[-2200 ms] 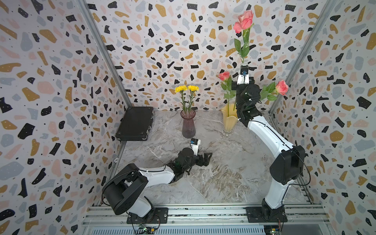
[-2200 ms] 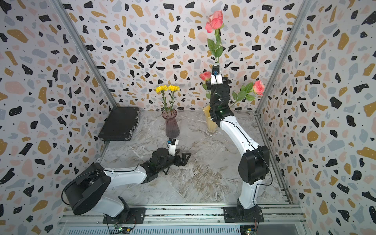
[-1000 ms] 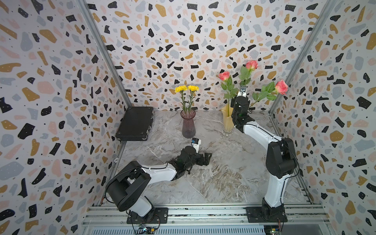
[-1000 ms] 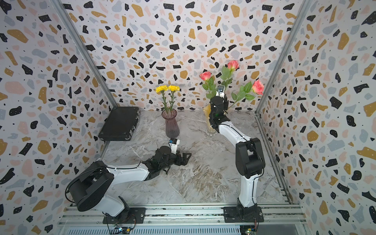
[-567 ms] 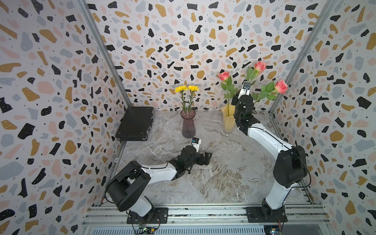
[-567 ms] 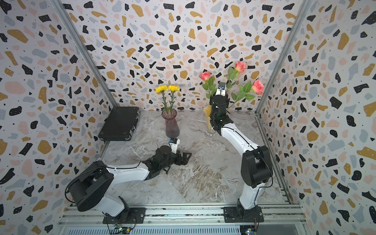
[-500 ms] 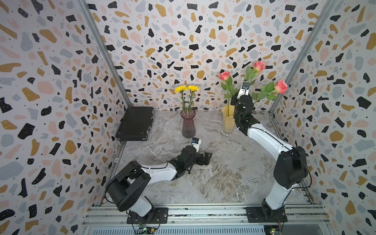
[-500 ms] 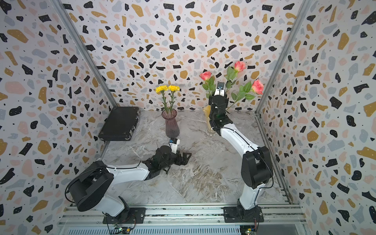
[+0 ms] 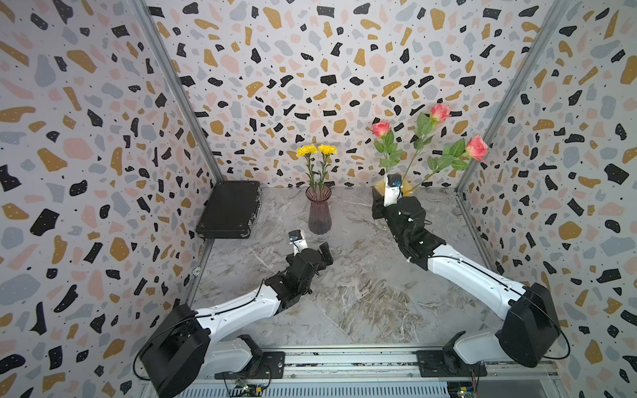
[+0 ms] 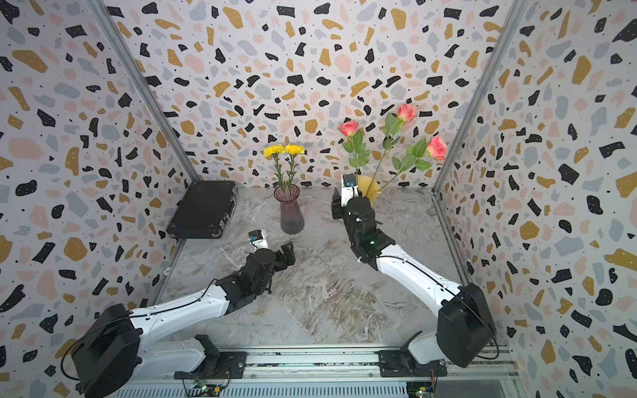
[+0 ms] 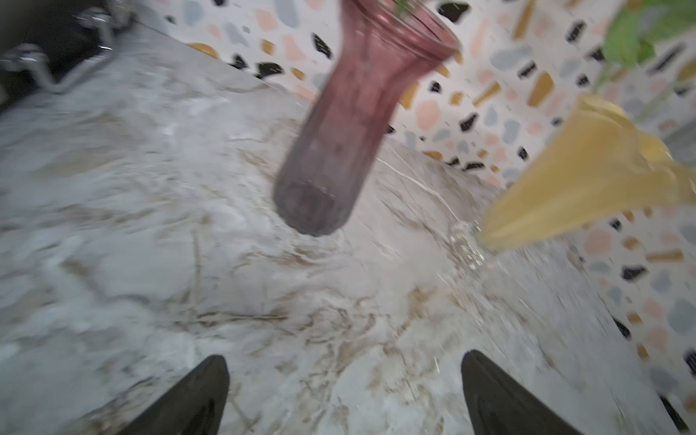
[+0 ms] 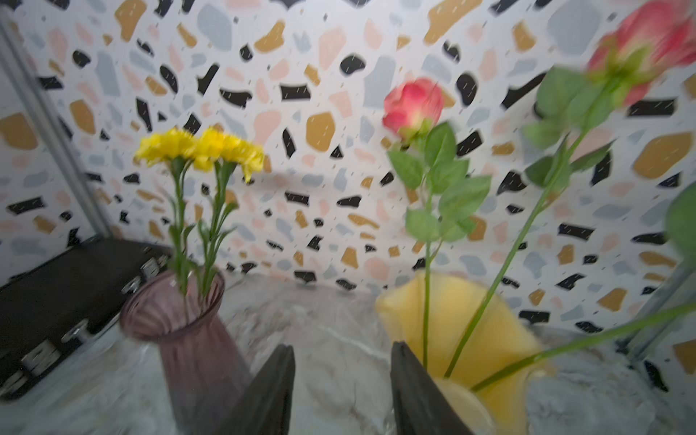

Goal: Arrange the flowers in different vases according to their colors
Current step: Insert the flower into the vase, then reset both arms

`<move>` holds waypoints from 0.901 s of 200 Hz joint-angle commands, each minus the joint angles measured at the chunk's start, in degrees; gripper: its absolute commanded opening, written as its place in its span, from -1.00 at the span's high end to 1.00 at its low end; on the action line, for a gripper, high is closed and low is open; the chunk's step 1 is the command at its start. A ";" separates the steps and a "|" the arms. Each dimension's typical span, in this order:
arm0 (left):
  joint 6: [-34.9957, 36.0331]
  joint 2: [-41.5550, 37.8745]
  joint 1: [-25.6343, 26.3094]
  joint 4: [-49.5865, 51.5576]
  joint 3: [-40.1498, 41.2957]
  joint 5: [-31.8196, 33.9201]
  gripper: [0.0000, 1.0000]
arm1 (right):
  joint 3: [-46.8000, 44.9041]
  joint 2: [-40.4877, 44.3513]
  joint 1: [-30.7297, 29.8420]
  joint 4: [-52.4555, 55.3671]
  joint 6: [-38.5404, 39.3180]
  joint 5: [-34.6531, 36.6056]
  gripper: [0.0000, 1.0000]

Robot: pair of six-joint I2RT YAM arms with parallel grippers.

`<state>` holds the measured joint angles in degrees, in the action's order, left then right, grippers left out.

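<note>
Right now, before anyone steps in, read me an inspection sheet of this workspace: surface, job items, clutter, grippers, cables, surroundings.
Surface: marbled tabletop, no spills or loose stems seen.
Job's things: purple vase upright, holding both yellow flowers; yellow vase holding all three pink roses, which lean apart.
Clutter: black case, closed, lying flat by the side wall.
Grippers: left gripper open, empty, low over the table; right gripper open, empty, close to the yellow vase.
Cables: thin black cables run along the arms, none snagged.
Surroundings: terrazzo-patterned walls on three sides.
</note>
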<state>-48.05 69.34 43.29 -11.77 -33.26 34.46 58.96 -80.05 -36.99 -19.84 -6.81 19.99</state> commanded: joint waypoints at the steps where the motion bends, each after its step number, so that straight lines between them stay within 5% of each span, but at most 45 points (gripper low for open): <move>1: -13.72 -0.53 -0.46 6.19 3.38 17.80 -0.99 | -7.22 0.12 -1.22 9.56 -5.69 -7.00 -0.12; 16: -19.11 -0.52 -0.61 7.44 4.58 21.10 -0.98 | -10.81 -0.59 -1.65 13.89 -7.05 -8.89 -0.42; 22: -20.19 -0.56 -0.57 7.68 4.78 21.74 -0.98 | -12.14 -0.84 -1.88 14.35 -7.33 -9.56 -0.84; 27: -20.47 -0.53 -0.57 7.83 4.74 21.97 -0.98 | -13.39 -1.12 -2.06 14.00 -7.89 -9.95 -0.99; 66: -15.24 0.21 -0.75 9.73 1.19 21.50 -0.99 | -22.94 -5.73 -2.47 -5.47 -10.30 -11.74 -0.99; 138: -7.70 3.76 -0.94 10.19 -3.11 15.28 -0.98 | -11.10 -10.08 -2.56 12.67 -5.25 -18.64 -0.99; 180: -5.40 4.07 -0.93 8.29 -2.95 12.23 -0.99 | -11.43 -7.61 -2.60 14.38 -3.12 -14.92 -0.99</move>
<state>-56.40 72.95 42.76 -1.80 -34.70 48.99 47.35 -90.00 -39.29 -8.99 -12.10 2.83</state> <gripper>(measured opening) 0.993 0.996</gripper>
